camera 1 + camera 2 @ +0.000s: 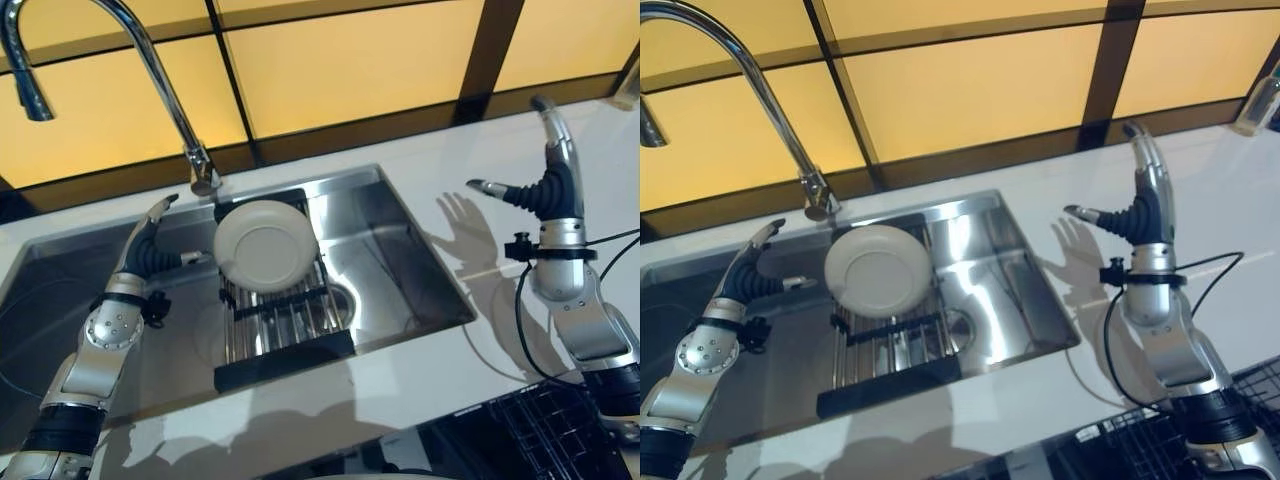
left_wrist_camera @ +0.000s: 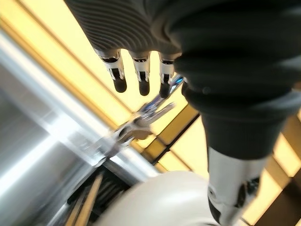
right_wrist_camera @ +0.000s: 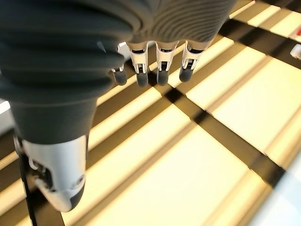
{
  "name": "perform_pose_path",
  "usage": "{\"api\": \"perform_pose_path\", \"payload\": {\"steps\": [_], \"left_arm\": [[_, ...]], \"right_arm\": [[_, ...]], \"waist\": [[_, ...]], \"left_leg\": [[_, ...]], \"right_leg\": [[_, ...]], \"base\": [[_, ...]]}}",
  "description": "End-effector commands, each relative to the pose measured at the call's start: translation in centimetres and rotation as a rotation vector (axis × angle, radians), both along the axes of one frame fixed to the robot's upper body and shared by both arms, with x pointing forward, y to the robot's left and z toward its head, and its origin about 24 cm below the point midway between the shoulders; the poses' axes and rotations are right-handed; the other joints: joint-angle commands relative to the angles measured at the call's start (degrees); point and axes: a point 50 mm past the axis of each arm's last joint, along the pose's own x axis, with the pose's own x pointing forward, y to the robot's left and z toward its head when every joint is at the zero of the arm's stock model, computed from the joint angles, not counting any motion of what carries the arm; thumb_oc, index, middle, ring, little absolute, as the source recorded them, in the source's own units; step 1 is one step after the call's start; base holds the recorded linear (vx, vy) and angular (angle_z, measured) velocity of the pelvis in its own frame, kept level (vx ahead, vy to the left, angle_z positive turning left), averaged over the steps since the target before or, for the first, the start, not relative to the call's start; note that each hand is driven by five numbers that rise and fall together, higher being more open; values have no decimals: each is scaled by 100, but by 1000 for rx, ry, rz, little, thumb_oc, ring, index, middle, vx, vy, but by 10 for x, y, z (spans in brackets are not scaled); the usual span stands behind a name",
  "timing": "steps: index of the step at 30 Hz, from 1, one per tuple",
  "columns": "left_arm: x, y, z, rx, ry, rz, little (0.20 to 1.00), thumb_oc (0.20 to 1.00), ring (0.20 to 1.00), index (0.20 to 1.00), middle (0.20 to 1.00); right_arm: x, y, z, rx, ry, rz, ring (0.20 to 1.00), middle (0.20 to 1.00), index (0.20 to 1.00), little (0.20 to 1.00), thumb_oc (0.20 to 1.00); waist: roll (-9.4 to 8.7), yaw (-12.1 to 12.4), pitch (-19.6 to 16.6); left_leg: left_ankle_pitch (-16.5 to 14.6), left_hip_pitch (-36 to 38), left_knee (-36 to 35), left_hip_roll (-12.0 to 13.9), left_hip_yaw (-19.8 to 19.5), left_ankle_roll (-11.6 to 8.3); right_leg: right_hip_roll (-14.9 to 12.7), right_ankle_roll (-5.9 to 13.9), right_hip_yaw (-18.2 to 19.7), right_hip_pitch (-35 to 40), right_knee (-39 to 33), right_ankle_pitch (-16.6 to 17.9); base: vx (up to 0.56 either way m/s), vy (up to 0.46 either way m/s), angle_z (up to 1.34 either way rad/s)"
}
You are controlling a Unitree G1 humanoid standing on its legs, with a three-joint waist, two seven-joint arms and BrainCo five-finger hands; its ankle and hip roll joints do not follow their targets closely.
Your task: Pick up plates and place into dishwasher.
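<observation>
In the sink (image 1: 400,250), white plate (image 1: 266,246) propped on rack (image 1: 285,330), left robot hand (image 1: 150,245) beside it open, right robot hand (image 1: 550,185) open above counter (image 1: 480,330).

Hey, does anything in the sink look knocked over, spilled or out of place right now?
Nothing stands out. The plate stands on edge in the rack inside the sink, and both hands, left and right, are open and empty.

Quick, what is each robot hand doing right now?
Left hand: open, empty, beside the plate on the sink rack.
Right hand: open, empty, raised over the counter.
</observation>
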Motion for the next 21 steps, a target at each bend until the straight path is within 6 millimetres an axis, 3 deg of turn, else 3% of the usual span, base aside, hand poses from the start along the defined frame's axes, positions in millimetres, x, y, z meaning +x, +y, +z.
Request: {"api": "perform_pose_path", "payload": {"steps": [1,10,21], "left_arm": [[-6,13,23,111,-54,8,1000,1000,1000,1000,1000],[1,7,39,175,-57,-74,1000,1000,1000,1000,1000],[6,-10,50,196,11,-271,1000,1000,1000,1000,1000]], "right_arm": [[-11,-12,11,-10,-49,-3,1000,1000,1000,1000,1000],[-13,-15,4,-37,-1,-32,1000,1000,1000,1000,1000],[-19,-25,-3,-30,46,-54,1000,1000,1000,1000,1000]], "waist": [[-20,20,-509],[50,-121,-397],[162,-314,-457]], "left_leg": [[-303,-418,426,-87,52,88],[-494,-284,396,-272,329,347],[-610,-87,327,-327,453,485]], "right_leg": [[-81,128,-419,618,-326,-202],[-380,400,-357,211,-34,-136],[-466,518,-191,162,120,-78]], "base": [[235,215,0],[98,149,-10],[50,14,0]]}}
